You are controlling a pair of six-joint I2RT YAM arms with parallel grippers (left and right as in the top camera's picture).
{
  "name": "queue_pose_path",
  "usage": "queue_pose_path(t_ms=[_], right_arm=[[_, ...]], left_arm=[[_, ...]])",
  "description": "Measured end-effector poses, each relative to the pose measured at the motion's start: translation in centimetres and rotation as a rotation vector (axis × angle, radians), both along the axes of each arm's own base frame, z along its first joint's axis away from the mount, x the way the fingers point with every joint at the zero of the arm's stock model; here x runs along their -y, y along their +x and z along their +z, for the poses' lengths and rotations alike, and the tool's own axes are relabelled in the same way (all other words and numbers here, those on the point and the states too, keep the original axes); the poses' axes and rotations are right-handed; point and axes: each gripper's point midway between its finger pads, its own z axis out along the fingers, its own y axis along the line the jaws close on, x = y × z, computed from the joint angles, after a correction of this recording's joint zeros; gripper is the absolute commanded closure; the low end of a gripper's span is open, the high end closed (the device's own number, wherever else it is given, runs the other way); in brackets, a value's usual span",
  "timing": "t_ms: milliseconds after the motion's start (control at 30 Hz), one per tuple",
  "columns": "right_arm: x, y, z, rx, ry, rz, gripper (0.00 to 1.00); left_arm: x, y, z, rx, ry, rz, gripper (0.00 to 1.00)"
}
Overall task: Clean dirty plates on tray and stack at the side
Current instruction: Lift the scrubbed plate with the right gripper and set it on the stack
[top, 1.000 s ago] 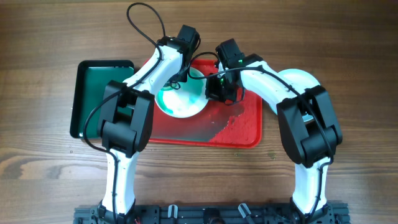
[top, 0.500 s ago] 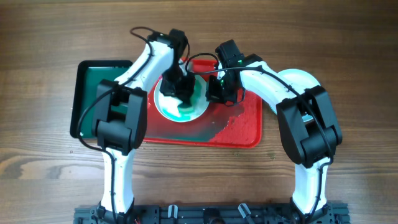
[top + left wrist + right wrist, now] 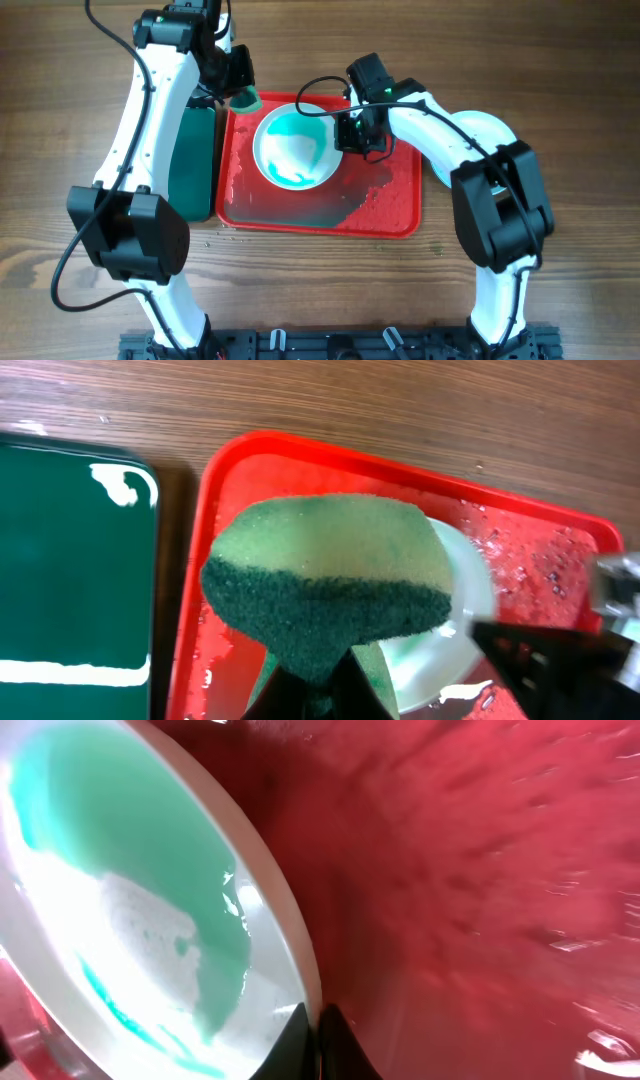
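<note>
- Laid out on the worktop (image 3: 560, 60): the red tray (image 3: 400, 215), wet and dotted with droplets. Just left of the tray, a dark green tray (image 3: 195, 165), largely hidden under the left arm.
- Resting on the left half of the red tray: one plate (image 3: 295, 150), ringed with teal around a whiter middle. Shown in the right wrist view with pale foam and a thin teal film across its face.
- Gripped at the rim on its right side, near the tray's middle, by the right jaws, pressed together on the rim edge. Cannot tell whether tipped up or flat on the tray floor.
- Clamped in the left jaws: a green sponge (image 3: 245, 100), dark scouring side up. Held in the air over the tray's far left corner, apart from the plate.
- Just right of the tray, half under the right arm: a pale round shape (image 3: 490, 128), probably a plate already set aside. Impossible to say how many are stacked there.
- No third plate to be made out anywhere.
- Judged as mid-task: scrubbing of this plate begun but not finished, given the teal left on it.
- Left to do, by this reading: another pass with the sponge, then a move to the side pile right of the tray, then any plate unaccounted for.
</note>
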Motion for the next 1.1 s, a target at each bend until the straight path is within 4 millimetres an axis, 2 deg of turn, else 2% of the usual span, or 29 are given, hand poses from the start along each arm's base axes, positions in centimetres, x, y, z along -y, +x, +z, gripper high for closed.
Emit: queue_pose_path(t_ms=[33,133,200,267,400,500,533,733,1100], right_arm=[[0.3,0.1,0.7,0.024,-0.020,0.009,0.96],[3.0,0.8,6.3,0.231,-0.222,-0.007,0.96],[3.3,0.6,10.0,0.379,-0.348,-0.007,0.96],[3.0,-0.2,13.0,0.516,-0.495,0.005,0.96],[2.5,-2.2,16.4,0.716,-0.793,0.043,0.96],[1.9,-3.3,19.0,0.854,-0.935,0.040,0.96],[1.2,-4.0,20.4,0.929,-0.990,0.035,0.96],[0.0,-5.8,23.8,1.097,-1.110,0.010,0.96],[0.5,-5.9,25.2,1.143,-1.177,-0.020,0.96]], left_arm=[[-0.3,0.1,0.0,0.002,0.017,0.009,0.96],[-0.9,0.1,-0.1,0.001,0.045,0.026,0.96],[-0.9,0.1,-0.1,0.001,0.048,0.028,0.96],[-0.9,0.1,-0.1,0.001,0.047,0.032,0.96],[-1.0,0.1,-0.2,0.001,0.050,0.036,0.96],[-1.0,-0.1,-0.2,-0.005,0.051,0.036,0.96],[-1.0,-0.1,-0.2,-0.009,0.052,0.036,0.96],[-1.1,-0.2,-0.3,-0.012,0.055,0.036,0.96],[-1.1,-0.2,-0.3,-0.012,0.055,0.036,0.96]])
